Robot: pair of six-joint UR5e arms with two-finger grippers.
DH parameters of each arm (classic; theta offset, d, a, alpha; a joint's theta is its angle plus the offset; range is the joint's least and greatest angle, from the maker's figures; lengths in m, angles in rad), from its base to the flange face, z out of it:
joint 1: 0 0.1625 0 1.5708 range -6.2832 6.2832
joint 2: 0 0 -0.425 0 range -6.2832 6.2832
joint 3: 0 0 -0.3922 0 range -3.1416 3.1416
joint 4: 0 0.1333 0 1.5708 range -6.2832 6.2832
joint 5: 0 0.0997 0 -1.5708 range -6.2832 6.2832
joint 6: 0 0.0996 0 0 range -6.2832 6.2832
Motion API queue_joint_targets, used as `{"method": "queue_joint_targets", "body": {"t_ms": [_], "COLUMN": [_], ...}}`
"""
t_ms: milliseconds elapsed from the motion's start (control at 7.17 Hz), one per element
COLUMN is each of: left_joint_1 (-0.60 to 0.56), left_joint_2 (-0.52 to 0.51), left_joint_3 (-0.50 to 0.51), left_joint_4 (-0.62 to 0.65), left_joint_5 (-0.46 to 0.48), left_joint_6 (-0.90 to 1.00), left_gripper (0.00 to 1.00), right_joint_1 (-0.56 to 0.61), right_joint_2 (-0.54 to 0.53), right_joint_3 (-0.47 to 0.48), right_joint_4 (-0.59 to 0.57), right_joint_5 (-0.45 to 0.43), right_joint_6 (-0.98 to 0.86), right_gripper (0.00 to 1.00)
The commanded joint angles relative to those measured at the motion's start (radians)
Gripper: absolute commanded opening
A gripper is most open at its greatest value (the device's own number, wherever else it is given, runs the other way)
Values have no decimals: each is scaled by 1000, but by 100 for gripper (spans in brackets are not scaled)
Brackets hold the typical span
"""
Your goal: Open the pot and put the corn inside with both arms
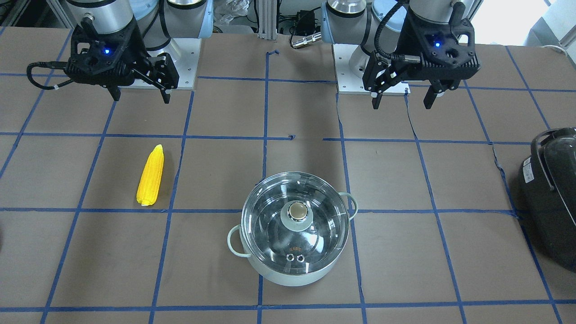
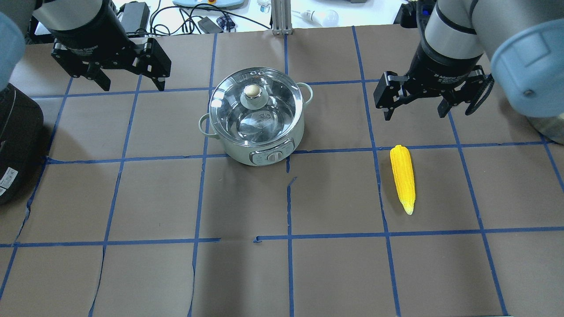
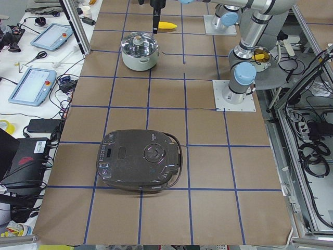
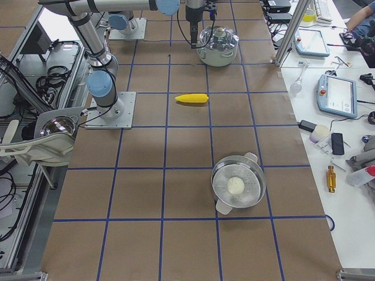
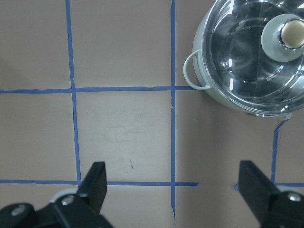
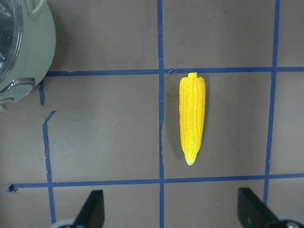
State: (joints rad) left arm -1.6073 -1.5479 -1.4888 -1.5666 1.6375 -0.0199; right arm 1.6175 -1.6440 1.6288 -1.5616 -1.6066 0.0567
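Claws gape wide and empty: left claw (image 2: 132, 86) near pot (image 2: 238, 152), right claw (image 2: 415, 113) near corn (image 2: 403, 178).

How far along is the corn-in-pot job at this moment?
Nothing looks done: the glass lid sits on the pot, and the corn lies on the table apart from it. Nothing is in hand; the left gripper and right gripper hang open and empty. Left: lift the lid, pick up the corn, place it inside.
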Motion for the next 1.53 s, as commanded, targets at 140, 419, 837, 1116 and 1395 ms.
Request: {"method": "queue_joint_targets", "body": {"t_ms": [140, 419, 837, 1116, 1395], "left_joint_1": [-2, -22, -141, -172, -190], "left_joint_2": [-27, -119, -312, -418, -452], "left_joint_3": [7, 51, 76, 82, 73], "left_joint_4": [72, 189, 328, 449, 450], "left_joint_5": [-18, -92, -113, -107, -105], "left_joint_6": [-3, -110, -242, -319, -327], "left_gripper": [100, 97, 99, 100, 100], "right_joint_1": [-10, -62, -94, -122, -131], "right_joint_2": [1, 3, 4, 80, 87], "right_joint_3": [0, 0, 3, 57, 185], "right_joint_4": [0, -3, 2, -113, -258], "right_joint_5": [-3, 4, 2, 16, 7], "right_joint_6": [-11, -8, -11, -24, -75], "right_gripper": [100, 100, 100, 100, 100]}}
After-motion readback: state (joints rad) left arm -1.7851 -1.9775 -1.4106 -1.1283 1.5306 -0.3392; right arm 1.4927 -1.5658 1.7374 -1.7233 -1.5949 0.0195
